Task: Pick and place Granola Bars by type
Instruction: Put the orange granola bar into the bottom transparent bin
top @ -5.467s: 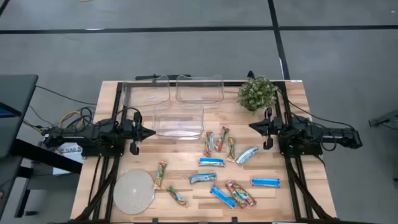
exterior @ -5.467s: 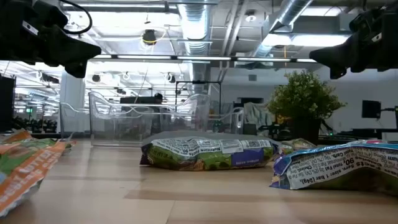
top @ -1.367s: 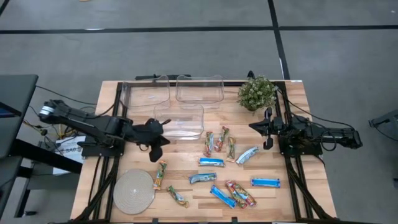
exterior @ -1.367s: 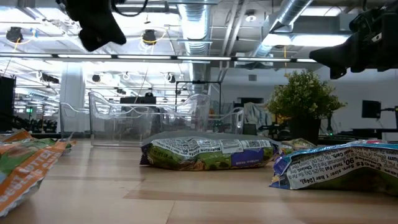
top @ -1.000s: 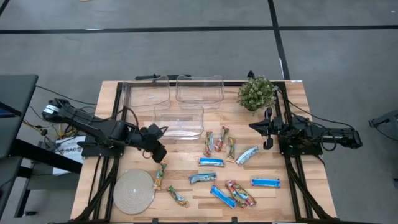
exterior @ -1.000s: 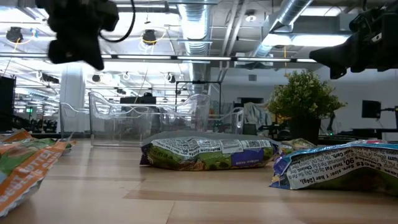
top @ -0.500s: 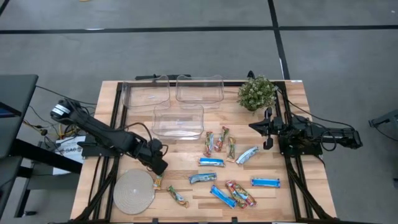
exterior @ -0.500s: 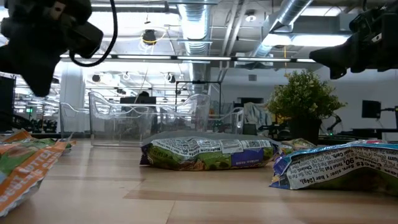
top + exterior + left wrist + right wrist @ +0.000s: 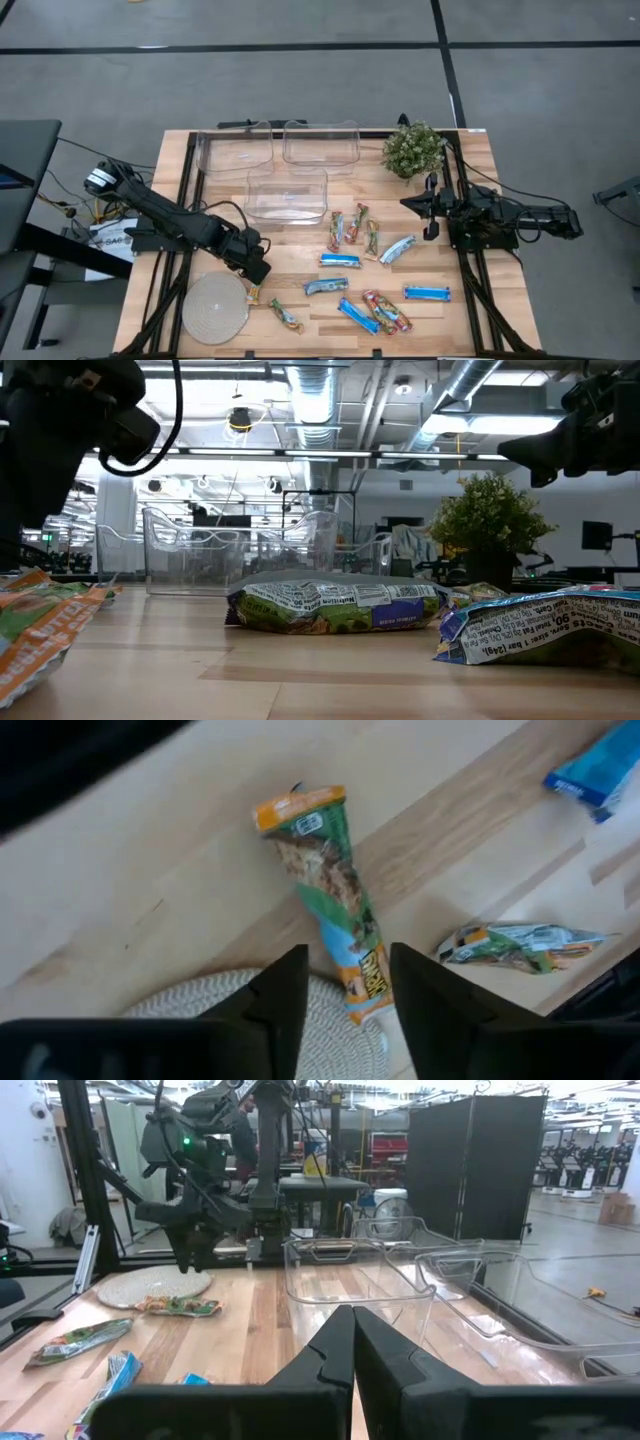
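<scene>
While parted, left gripper [image 9: 345, 982] hovering above green-and-orange granola bar [image 9: 325, 890] beside woven disc [image 9: 250, 1010]; right gripper [image 9: 352, 1342] closed, idle.

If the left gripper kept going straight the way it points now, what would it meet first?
Most likely the multicoloured granola bar lying below the left gripper's open fingers, its end on the woven disc's edge; depth is uncertain.
</scene>
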Robot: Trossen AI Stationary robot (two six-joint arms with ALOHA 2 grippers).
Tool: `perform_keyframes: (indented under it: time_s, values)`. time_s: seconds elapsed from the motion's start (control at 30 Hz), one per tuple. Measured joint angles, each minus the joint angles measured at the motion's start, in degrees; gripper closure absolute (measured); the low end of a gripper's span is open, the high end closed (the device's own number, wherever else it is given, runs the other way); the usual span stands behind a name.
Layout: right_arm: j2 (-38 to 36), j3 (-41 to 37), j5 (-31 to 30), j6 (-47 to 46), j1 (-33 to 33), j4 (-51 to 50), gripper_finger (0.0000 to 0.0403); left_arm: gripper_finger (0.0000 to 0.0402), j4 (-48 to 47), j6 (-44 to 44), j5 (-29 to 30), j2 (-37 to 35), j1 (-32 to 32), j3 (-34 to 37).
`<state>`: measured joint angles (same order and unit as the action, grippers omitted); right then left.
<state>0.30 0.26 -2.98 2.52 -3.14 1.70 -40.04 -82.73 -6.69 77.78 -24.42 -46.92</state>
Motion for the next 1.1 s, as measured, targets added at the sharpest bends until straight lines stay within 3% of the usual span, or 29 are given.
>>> perform_keyframes:
  time_s: [0.33, 0.73, 1.1]
  values:
    - [0.1, 0.0, 0.0, 0.0, 0.0, 0.0, 0.0403, 0.0211, 6.1, -0.9, -2.4, 8.3, -0.3, 0.0]
    - [0.1, 0.0, 0.0, 0.0, 0.0, 0.0, 0.0403, 0.0209, 11.2, -0.9, -2.1, 14.8, -0.3, 0.0]
    - [0.1, 0.0, 0.0, 0.0, 0.0, 0.0, 0.0403, 0.0218, 10.6, 0.9, -1.0, 15.8, -0.4, -0.2]
